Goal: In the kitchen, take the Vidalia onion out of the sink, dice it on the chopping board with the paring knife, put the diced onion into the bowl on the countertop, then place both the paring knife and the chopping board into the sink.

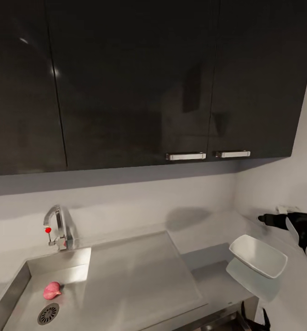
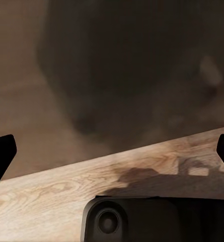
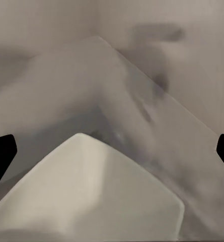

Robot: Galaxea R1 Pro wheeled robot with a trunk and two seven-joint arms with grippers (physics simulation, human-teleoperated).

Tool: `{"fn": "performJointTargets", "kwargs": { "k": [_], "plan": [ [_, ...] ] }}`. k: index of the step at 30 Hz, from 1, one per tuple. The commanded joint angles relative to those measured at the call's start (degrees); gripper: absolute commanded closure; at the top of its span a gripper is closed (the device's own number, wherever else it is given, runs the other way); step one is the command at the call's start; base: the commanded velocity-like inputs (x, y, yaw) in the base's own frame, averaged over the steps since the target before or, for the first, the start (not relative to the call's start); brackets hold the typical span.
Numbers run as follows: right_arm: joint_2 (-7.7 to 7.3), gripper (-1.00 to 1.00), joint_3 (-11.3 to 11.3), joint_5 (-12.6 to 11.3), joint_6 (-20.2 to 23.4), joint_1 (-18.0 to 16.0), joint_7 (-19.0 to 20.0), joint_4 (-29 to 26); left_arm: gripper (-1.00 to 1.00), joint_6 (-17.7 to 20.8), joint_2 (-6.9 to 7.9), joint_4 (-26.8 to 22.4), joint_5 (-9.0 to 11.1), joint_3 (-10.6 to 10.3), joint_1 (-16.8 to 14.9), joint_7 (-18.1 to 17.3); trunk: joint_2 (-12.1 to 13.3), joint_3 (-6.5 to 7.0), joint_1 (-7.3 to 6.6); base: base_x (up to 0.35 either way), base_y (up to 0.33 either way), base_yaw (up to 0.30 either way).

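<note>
From my head camera I look at glossy black upper cabinets (image 1: pixel 139 82) with two brushed metal bar handles (image 1: pixel 186 156), above a pale matt backsplash (image 1: pixel 126 202). Below them lies the rectangular matt grey sink (image 1: pixel 15 287), with a round slotted drain (image 1: pixel 48 313), a flat smooth drainboard (image 1: pixel 139 276) and a curved chrome tap (image 1: pixel 57 225) bearing a red dot. The pinkish, rounded Vidalia onion (image 1: pixel 52 290) lies on the basin floor, just beside the drain. The shallow white square bowl (image 1: pixel 258 256), glossy with sloping sides, stands tilted on the smooth grey countertop (image 1: pixel 218 280) to the right of the drainboard.

My right gripper (image 1: pixel 264 219) reaches in over the counter's far right corner, behind the bowl; its dark fingertips (image 3: pixel 2 151) are spread wide with nothing between them, and the bowl's white rim (image 3: pixel 86 191) lies close below.

My left gripper (image 2: pixel 112 151) is likewise released, with fingertips (image 2: pixel 1 151) wide apart above a light wood-grain floor (image 2: pixel 56 191).
</note>
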Motion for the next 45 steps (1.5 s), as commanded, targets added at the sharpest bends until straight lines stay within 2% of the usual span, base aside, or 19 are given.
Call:
{"fn": "performJointTargets", "kwargs": {
  "k": [1, 6, 10, 28, 36, 45],
  "plan": [
    [-0.49, -1.00, -1.75, 0.58, 0.17, 0.00, 0.43, 0.22, -1.00, -0.04, -0.03, -0.07, 0.09, 0.20, 0.04, -0.23, -0.03, -0.01, 0.02, 0.000, 0.000, 0.000],
    [-1.51, -1.00, -6.58, 0.62, 0.04, 0.00, 0.55, 0.60, -1.00, -0.04, -0.03, -0.07, 0.09, 0.20, 0.04, -0.23, -0.03, -0.01, 0.02, 0.000, 0.000, 0.000],
    [-1.73, -1.00, -7.93, 0.65, 0.01, 0.00, 0.57, 0.88, -1.00, -0.04, -0.03, -0.07, 0.09, 0.20, 0.04, -0.23, -0.03, -0.01, 0.02, 0.000, 0.000, 0.000],
    [-3.31, -1.00, -8.60, 0.67, -0.12, 0.28, 0.05, 4.37, -1.00, -0.04, -0.03, -0.07, 0.09, 0.20, 0.04, -0.23, -0.03, -0.01, 0.02, 0.000, 0.000, 0.000],
    [-4.02, -1.00, -8.60, 0.67, -3.26, 0.34, -0.02, 7.56, -1.00, -0.04, -0.03, -0.07, 0.09, 0.20, 0.04, -0.23, -0.03, -0.01, 0.02, 0.000, 0.000, 0.000],
    [-4.57, -1.00, -8.59, 0.67, -3.87, 0.39, -0.08, 9.45, -1.00, -0.04, -0.03, -0.07, 0.09, 0.20, 0.04, -0.23, -0.03, -0.01, 0.02, 0.000, 0.000, 0.000]
  ]
}}
